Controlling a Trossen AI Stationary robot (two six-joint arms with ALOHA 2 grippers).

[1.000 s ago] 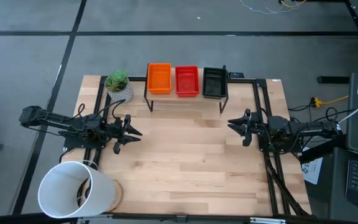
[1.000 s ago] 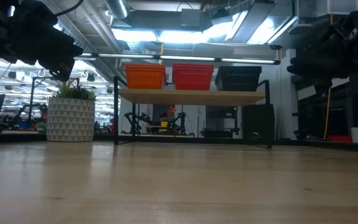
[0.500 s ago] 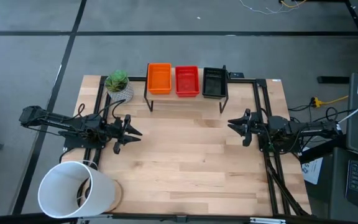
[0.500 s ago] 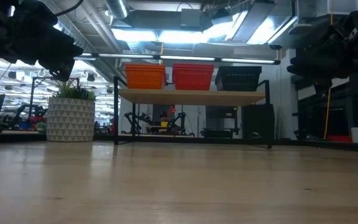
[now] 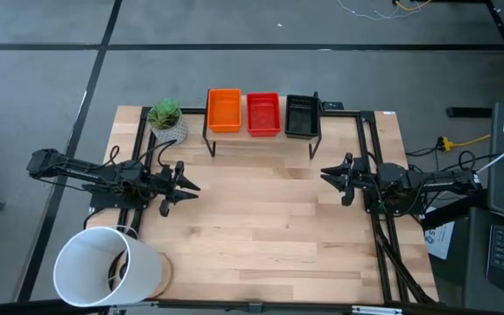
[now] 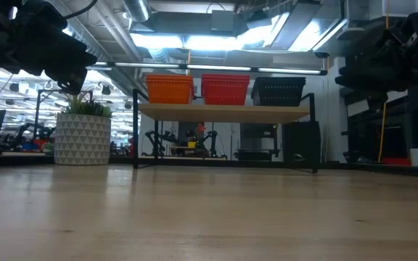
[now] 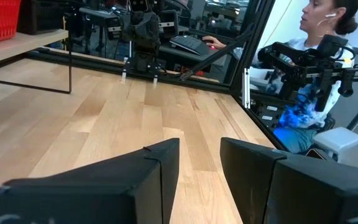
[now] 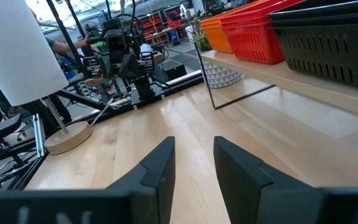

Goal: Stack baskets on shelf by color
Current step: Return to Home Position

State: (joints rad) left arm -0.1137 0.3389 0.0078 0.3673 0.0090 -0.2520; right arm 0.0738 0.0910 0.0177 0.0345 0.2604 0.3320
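Note:
Three piles of baskets stand side by side on the shelf (image 5: 261,140) at the table's far edge: orange (image 5: 225,109) on the left, red (image 5: 263,114) in the middle, black (image 5: 301,115) on the right. The low view shows the orange baskets (image 6: 169,88), red baskets (image 6: 226,88) and black baskets (image 6: 279,90) resting on the plank. My left gripper (image 5: 185,186) hovers open near the table's left edge. My right gripper (image 5: 331,180) hovers open near the right edge. Both fingers pairs point toward the table's middle and hold nothing.
A potted plant (image 5: 166,121) in a white patterned pot stands left of the shelf. A large white lamp (image 5: 103,267) sits at the near left corner. A seated person (image 7: 319,68) shows beyond the table's right side. Bare wooden tabletop (image 5: 261,219) lies between the arms.

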